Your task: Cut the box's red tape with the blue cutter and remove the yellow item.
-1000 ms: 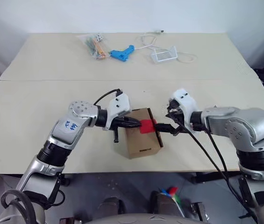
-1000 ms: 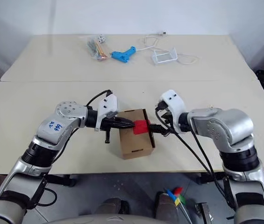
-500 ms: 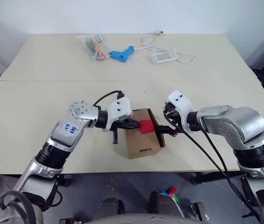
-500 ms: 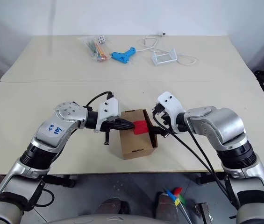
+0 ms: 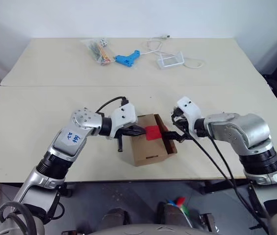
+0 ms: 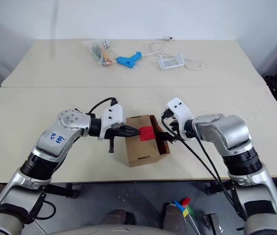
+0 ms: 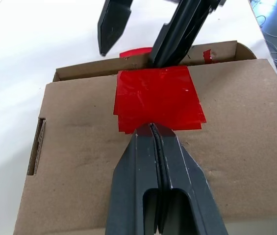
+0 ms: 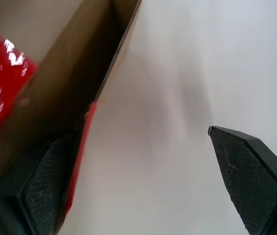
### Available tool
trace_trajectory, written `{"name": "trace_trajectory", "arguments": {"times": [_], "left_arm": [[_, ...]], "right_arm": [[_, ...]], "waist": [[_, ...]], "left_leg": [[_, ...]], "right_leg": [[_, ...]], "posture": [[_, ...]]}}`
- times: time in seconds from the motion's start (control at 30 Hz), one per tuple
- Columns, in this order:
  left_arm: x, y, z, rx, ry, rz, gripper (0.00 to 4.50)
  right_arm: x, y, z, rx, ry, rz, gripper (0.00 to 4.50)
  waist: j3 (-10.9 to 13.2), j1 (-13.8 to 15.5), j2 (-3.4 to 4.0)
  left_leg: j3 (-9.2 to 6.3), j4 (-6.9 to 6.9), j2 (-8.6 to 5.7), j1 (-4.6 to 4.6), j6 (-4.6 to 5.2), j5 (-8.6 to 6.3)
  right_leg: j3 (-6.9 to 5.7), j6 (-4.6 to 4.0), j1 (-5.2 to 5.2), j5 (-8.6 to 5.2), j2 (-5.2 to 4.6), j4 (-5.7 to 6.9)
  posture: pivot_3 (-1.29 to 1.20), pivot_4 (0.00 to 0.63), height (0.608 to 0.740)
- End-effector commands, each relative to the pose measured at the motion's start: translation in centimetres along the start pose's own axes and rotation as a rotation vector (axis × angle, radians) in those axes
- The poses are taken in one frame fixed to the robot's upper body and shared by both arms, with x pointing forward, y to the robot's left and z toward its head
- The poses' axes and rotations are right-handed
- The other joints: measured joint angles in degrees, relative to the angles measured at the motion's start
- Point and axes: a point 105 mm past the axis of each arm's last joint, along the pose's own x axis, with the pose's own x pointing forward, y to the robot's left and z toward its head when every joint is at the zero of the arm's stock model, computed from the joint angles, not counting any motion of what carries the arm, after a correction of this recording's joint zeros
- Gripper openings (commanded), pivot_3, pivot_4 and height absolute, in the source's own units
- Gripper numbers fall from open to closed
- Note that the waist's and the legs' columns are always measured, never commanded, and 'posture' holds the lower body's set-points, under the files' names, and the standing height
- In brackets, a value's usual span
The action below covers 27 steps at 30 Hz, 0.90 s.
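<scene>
Cardboard box (image 5: 150,139) sits near the front edge of the worktop (image 5: 30,112), midway along it, with the red tape (image 5: 153,132) on its top. In the head views the left gripper (image 5: 139,130) reaches over the box's left side, its shut tips at the tape's edge. The right gripper (image 5: 172,133) comes in from the box's right, spread wide, holding nothing. Along the worktop's back edge lie a clear bag of coloured sticks (image 5: 97,48), a light-blue gun-shaped tool (image 5: 127,58), a clear stand (image 5: 171,59) and a white cable (image 5: 154,43).

From the left wrist, the closed fingers (image 7: 158,161) press together on the tape's near edge, seemingly touching it, with nothing between them.

From the right wrist, one finger (image 8: 42,181) lies against the box's right side flap; the other (image 8: 250,174) hangs over bare worktop.
</scene>
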Motion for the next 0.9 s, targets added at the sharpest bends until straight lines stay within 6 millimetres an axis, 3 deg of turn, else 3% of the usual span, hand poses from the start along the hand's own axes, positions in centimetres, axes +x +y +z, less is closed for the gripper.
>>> {"name": "trace_trajectory", "arguments": {"times": [0.03, 0.27, 0.33, 0.47, 0.67, 0.8, 0.9], "left_arm": [[0.6, -0.7, -3.1, -0.075, 0.102, -0.019, 0.0], [0.7, -0.9, -3.1, -0.072, 0.104, -0.026, 0.0], [0.7, -1.0, -3.2, -0.076, 0.106, -0.027, 0.0], [0.6, -1.3, -3.4, -0.095, 0.106, -0.028, 0.0], [0.7, -1.6, -3.7, -0.104, 0.11, -0.032, 0.0], [0.7, -1.5, -3.7, -0.106, 0.107, -0.026, 0.0], [0.6, -1.4, -3.7, -0.101, 0.107, -0.018, 0.0]], "right_arm": [[-0.3, -1.4, 0.5, 0.058, -0.03, -0.077, 4.49], [0.5, -1.8, 0.1, 0.053, -0.025, -0.122, 4.49], [0.1, -2.9, -0.6, 0.035, -0.008, -0.17, 4.49], [-1.2, -5.2, -1.8, -0.177, 0.058, -0.302, 4.49], [-0.9, -4.9, -2.0, -0.209, 0.058, -0.291, 4.49], [-0.2, -3.8, -1.7, -0.124, 0.0, -0.225, 4.49], [-1.2, -4.5, -1.4, -0.075, -0.029, -0.227, 4.49]], "waist": [[0.0, 0.02, 0.0], [0.0, -0.05, 0.01], [0.0, -0.03, 0.01], [-0.01, 0.34, 0.02], [-0.19, -0.15, 0.14], [-0.36, -0.21, 0.04], [-0.37, -0.22, 0.05]], "left_leg": [[-0.01, 0.0, -0.01, -0.01, 0.0, 0.0], [-0.03, 0.0, -0.03, -0.02, 0.01, 0.0], [-0.03, 0.0, -0.02, -0.02, 0.01, 0.0], [-0.08, -0.01, -0.09, -0.03, 0.01, 0.0], [-0.03, -0.05, -0.02, 0.03, -0.01, -0.01], [-0.02, -0.04, 0.01, 0.06, -0.02, -0.01], [-0.02, -0.04, 0.01, 0.06, -0.02, -0.01]], "right_leg": [[0.0, 0.0, -0.02, 0.0, -0.01, 0.03], [-0.01, 0.0, -0.02, 0.0, -0.02, 0.01], [0.0, 0.0, -0.02, 0.0, -0.02, 0.01], [-0.01, 0.0, 0.0, 0.0, -0.05, -0.04], [0.0, 0.01, 0.01, 0.0, -0.01, -0.08], [0.01, 0.0, 0.03, 0.0, 0.0, -0.06], [0.02, 0.0, 0.03, 0.0, 0.0, -0.07]], "posture": [[0.0, 0.15, 0.74], [0.0, 0.15, 0.74], [0.0, 0.15, 0.74], [0.0, 0.15, 0.74], [0.0, 0.15, 0.74], [0.0, 0.15, 0.74], [0.0, 0.15, 0.74]]}}
